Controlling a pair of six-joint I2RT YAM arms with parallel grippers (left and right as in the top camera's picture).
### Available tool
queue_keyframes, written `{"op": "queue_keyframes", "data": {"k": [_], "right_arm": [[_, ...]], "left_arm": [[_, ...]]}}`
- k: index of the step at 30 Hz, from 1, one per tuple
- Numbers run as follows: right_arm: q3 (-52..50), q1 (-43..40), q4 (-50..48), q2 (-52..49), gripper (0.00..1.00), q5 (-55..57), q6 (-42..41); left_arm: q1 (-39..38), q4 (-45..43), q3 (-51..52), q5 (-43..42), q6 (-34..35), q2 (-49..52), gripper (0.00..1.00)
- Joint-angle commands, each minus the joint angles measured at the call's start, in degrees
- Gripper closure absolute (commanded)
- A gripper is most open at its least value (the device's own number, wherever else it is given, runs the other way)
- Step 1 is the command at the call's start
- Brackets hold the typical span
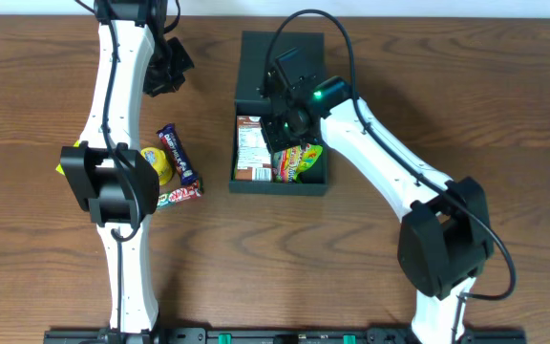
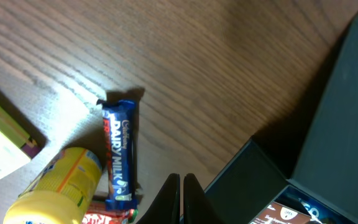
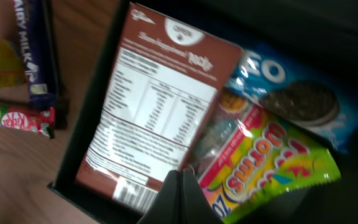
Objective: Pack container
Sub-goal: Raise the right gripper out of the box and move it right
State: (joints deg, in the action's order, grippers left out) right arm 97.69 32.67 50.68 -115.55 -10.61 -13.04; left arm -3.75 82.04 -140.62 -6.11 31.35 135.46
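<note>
The container point(image 1: 280, 187), a dark teal box with its flap lid point(image 1: 280, 53) lying open at the far side, sits mid-table. Inside lie a brown packet point(image 1: 249, 148), a gummy worms packet point(image 1: 299, 161) and an Oreo pack point(image 3: 297, 102). My right gripper point(image 1: 289, 119) hovers over the box, shut with nothing between its fingers; in the right wrist view it point(image 3: 180, 193) hangs above the brown packet point(image 3: 160, 106) and worms point(image 3: 266, 168). My left gripper point(image 1: 165, 67) is at the far left, shut and empty point(image 2: 181, 199), high above the table.
Left of the box lie a blue Dairy Milk bar point(image 1: 178, 155), a yellow tub point(image 1: 158, 164) and a red KitKat point(image 1: 179, 195). A yellow-green carton point(image 2: 2, 140) sits further left, partly under the left arm in the overhead view.
</note>
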Motion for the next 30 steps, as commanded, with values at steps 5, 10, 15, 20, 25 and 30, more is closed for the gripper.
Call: {"op": "queue_keyframes", "data": {"k": [5,10,15,20,25,30], "right_arm": [[-0.33,2.97,-2.58,-4.13,0.99,-1.92,2.97],[-0.33,4.17,-4.07,-6.32,0.99,-3.80,4.13],[-0.33,4.94,-5.62,-7.98,0.99,-3.80,4.11],[-0.33,5.14,-6.80,-8.35,0.99,-3.80,4.13],[-0.20,4.98,-7.65,-7.98,0.99,-4.35,4.13],[-0.26,4.70,-7.61,-7.41,0.99,-4.50,4.17]], "left_arm": [[0.24,-0.26,0.00,-1.25,-1.42,0.17,0.94],[0.24,-0.33,0.00,-1.25,-1.42,0.17,0.92],[0.31,-0.39,0.00,-1.27,-1.40,0.17,0.92],[0.31,-0.44,0.00,-1.27,-1.38,0.17,0.91],[0.31,-0.52,0.00,-1.27,-1.38,0.17,0.91],[0.31,-0.74,0.00,-1.44,-1.36,0.17,0.90]]}}
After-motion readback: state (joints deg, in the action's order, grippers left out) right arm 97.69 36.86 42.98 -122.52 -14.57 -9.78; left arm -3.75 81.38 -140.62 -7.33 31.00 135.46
